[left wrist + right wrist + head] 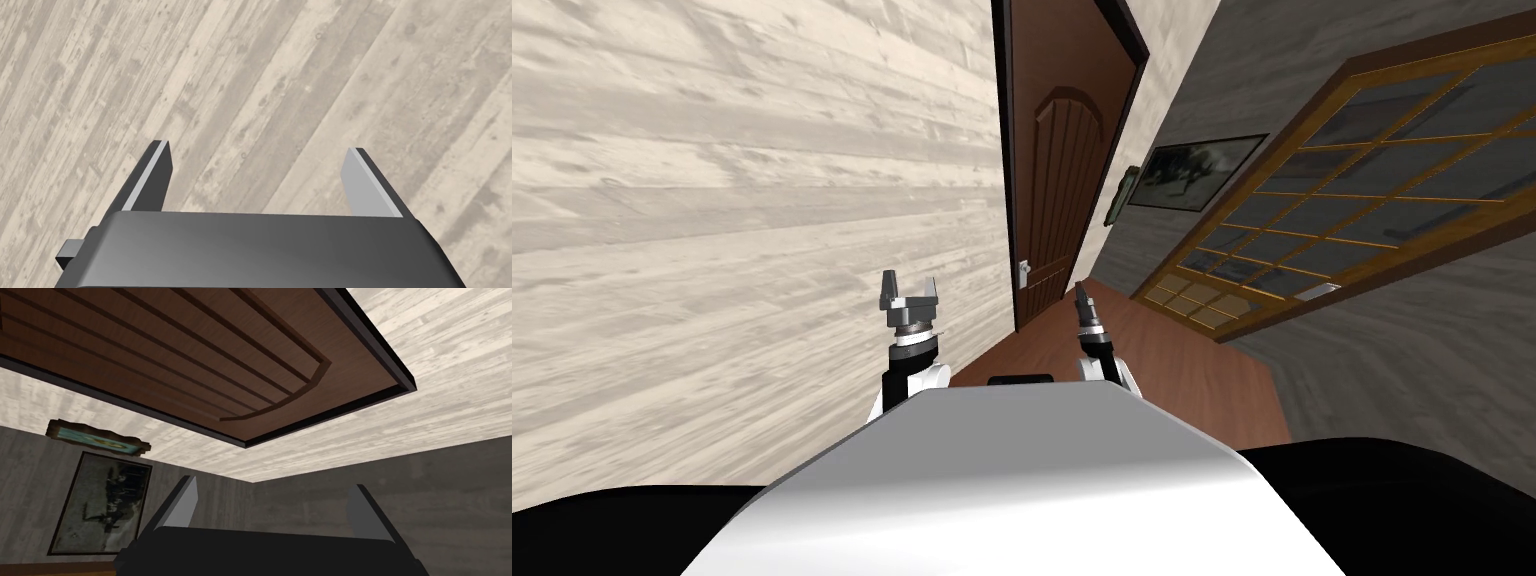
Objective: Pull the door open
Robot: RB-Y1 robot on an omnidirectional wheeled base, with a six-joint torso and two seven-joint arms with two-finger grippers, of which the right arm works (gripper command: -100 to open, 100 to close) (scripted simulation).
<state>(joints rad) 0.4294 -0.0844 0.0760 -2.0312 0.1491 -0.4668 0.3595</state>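
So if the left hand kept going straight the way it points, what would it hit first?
Most likely the pale plank wall: the left gripper, fingers open, faces it with nothing between. How far off is unclear.

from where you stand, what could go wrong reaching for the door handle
1. The right claw looks at the upper panel of the door, not the small handle; it may strike the panel.
2. The left claw faces the pale plank wall and could scrape it if swung across.
3. The door may swing into me when pulled.
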